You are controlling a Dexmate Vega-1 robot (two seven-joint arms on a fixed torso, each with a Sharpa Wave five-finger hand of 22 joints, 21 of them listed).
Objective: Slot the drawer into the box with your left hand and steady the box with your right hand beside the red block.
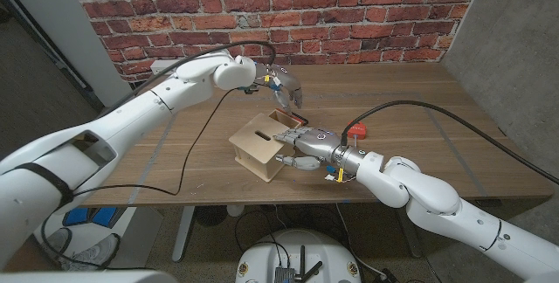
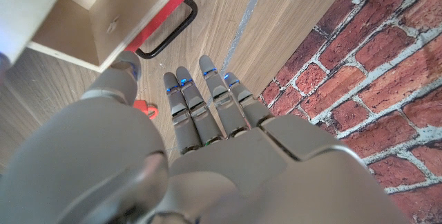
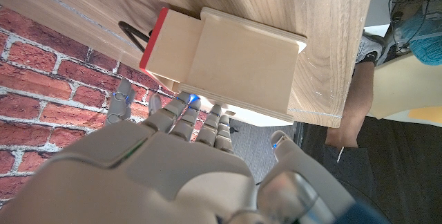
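Note:
A light wooden box (image 1: pixel 256 149) with a slot in its top stands near the table's front edge. The drawer, with a red front (image 3: pixel 153 41) and a black loop handle (image 3: pixel 130 32), sits in the box, its end (image 1: pixel 280 119) showing at the far side. My left hand (image 1: pixel 285 91) hovers above and behind that end, fingers apart and pointing down, holding nothing; the left wrist view shows its fingers (image 2: pixel 207 106) spread near the drawer's red front (image 2: pixel 164 11). My right hand (image 1: pixel 307 143) rests against the box's right side, fingers spread. The small red block (image 1: pixel 356 131) lies just beyond that hand's wrist.
A black cable (image 1: pixel 454 126) arcs over the right of the table, and another cable (image 1: pixel 196 148) runs from my left arm across the wood. A brick wall (image 1: pixel 349 12) closes the back. The box stands close to the table's front edge (image 1: pixel 218 197).

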